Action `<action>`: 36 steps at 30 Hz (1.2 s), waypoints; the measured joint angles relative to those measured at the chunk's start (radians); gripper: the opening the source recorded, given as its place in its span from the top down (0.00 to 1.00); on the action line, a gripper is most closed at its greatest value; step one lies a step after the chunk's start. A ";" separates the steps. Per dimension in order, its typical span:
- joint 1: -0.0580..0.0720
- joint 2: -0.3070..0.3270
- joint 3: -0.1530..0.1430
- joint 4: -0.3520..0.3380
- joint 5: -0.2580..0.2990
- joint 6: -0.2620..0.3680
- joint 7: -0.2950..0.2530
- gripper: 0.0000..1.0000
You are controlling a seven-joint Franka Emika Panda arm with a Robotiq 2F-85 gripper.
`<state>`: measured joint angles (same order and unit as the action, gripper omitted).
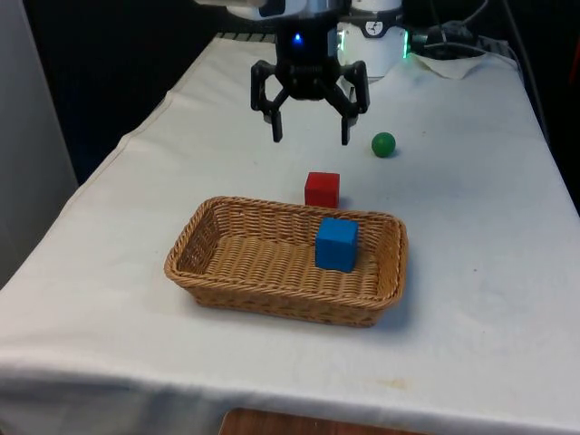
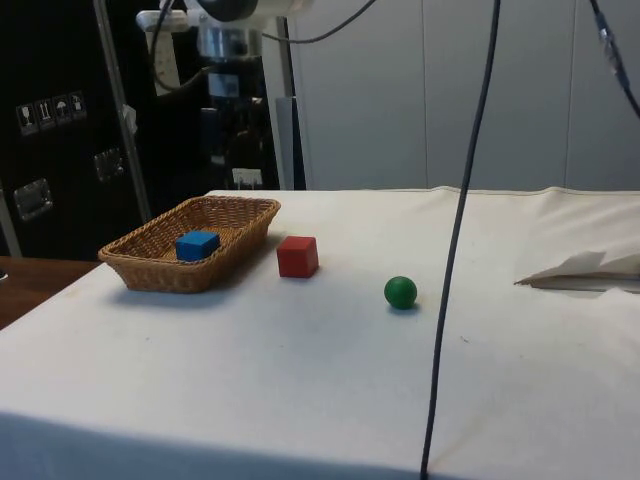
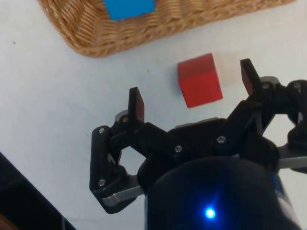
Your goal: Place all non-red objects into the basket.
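Note:
A blue cube lies inside the wicker basket. Just beyond the basket's far rim a red cube stands on the cloth. A green ball rests further back, toward the front view's right. My gripper hangs open in the air above the table, behind the red cube, with nothing between its fingers. In the wrist view the red cube lies on the cloth below the gap between the fingertips.
A crumpled white paper lies near the robot's base at the far end of the table. A dark cable hangs across the side view. White cloth surrounds the basket.

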<state>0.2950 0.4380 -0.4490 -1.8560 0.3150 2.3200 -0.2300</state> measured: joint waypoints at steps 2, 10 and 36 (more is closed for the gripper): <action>0.001 -0.018 -0.001 -0.022 -0.010 0.000 0.000 0.00; 0.004 -0.088 -0.005 -0.104 -0.053 0.005 0.002 0.00; 0.016 -0.351 0.013 -0.352 -0.208 0.009 0.078 0.00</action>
<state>0.3110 0.0870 -0.4360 -2.2080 0.1070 2.3290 -0.1520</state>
